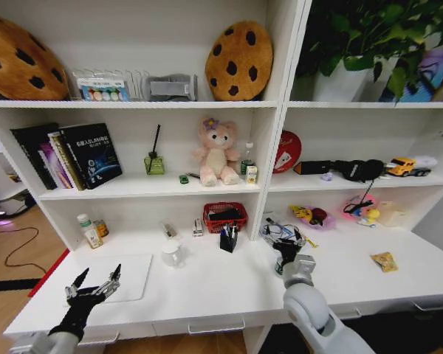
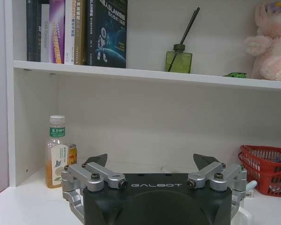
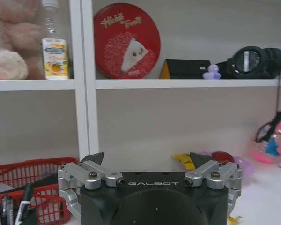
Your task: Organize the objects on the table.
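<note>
Left gripper [image 2: 150, 164]: black housing lettered GALBOT in white, silver linkage bars with dark screws, black pointed fingertips [image 2: 97, 159]. Right gripper [image 3: 146, 161]: identical build. Right arm [image 1: 314, 317]: smooth grey-white shell.

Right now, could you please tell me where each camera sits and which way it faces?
Head view: on the robot's head, looking forward and down at the table and shelf unit; both arms show, the left gripper open, the right gripper reaching forward.
Left wrist view: behind the left gripper, facing the books and a bottle; its jaws are spread.
Right wrist view: behind the right gripper, facing a red tin; jaws spread.
All views share the red basket.
</note>
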